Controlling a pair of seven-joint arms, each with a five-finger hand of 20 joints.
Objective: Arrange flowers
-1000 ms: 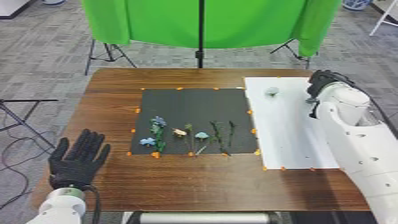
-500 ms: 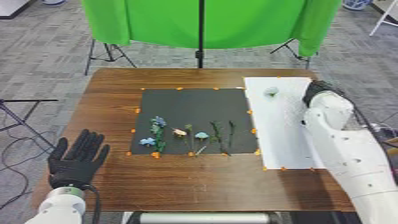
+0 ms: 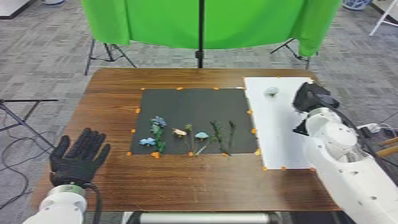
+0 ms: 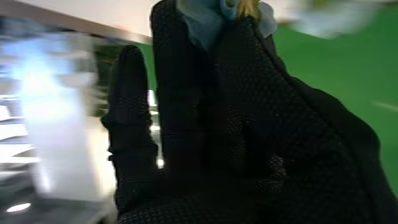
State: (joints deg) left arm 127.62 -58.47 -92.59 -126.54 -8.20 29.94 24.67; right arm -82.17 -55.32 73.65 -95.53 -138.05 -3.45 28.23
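In the head view my right hand (image 3: 311, 98) is over the right part of the white sheet (image 3: 280, 137). In the right wrist view a pale blue flower (image 4: 202, 21) with a yellow middle is pinched at the fingertips of my right hand (image 4: 253, 100). A small whitish-green object (image 3: 271, 91) sits on the sheet's far part, left of that hand. Several flowers lie on the black mat (image 3: 191, 105), among them a blue one (image 3: 147, 142), a cream one (image 3: 179, 132) and a light blue one (image 3: 202, 135), beside green stems (image 3: 216, 131). My left hand (image 3: 78, 159) rests open at the table's left side.
Orange markers line the edges of the mat and the sheet on the brown table (image 3: 200, 185). Beyond the far edge a green cloth (image 3: 151, 22) hangs behind a dark stand pole (image 3: 201, 50). A pale roller (image 3: 204, 218) lies at the near edge.
In the head view my right hand and forearm have moved left and somewhat nearer over the white sheet. My left hand and the flowers on the mat have kept their places.
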